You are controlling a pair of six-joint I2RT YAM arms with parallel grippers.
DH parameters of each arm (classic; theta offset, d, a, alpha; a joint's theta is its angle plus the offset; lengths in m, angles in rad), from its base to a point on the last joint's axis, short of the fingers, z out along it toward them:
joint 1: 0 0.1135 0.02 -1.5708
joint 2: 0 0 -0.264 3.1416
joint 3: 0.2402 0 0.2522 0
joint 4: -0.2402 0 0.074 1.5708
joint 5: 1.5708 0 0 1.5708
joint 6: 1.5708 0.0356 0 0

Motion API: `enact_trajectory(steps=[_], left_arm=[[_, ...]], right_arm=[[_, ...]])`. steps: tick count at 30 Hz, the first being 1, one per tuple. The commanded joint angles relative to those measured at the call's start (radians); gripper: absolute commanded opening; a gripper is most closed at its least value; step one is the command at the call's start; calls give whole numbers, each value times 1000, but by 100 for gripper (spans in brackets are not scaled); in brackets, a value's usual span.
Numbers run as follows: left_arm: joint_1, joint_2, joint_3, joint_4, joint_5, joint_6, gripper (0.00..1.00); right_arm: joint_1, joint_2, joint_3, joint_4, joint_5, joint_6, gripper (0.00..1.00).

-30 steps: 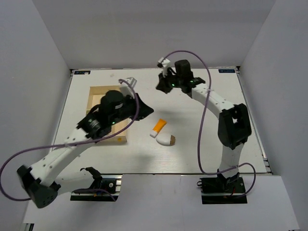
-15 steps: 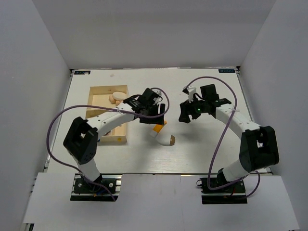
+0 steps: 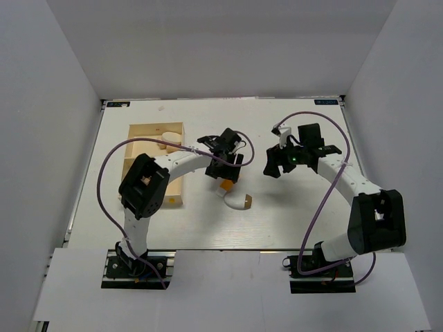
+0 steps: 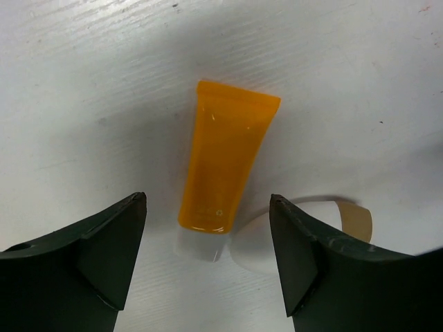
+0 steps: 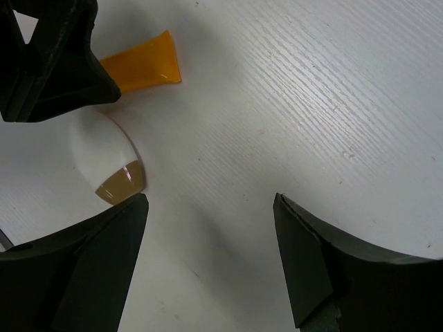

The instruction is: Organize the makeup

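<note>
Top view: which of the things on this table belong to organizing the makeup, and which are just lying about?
Belongs to the job:
- orange tube, lying on the table
- white puff beside it
- peach sponges, in the wooden tray

Just there:
- corner labels
- purple cables of the arms

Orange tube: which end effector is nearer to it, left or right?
Left. The left end effector hangs open directly over the orange tube; the right end effector, also open, sits apart to its right in the top view.
</note>
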Motion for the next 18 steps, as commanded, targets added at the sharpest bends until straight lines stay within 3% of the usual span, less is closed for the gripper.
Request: enact_trajectory(steps=[1,11,14,16,18], left_arm=[[-24,9,56,-15,-21,33,81],[-70,97,82,-63,-94,40,71],[-79,94,69,-57,-100,39,62],[-79,89,66,-57,-107,39,46],[-79,70,66,-58,-111,36,40]], right_arm=[[-14,-39,-12,17,-27,1,79],[-34,-49,-20,18,-55,15,79],[-42,-53,-21,17,-64,18,79],[-42,-58,-26,14,-73,18,79],[-46,-64,-27,15,-76,18,79]])
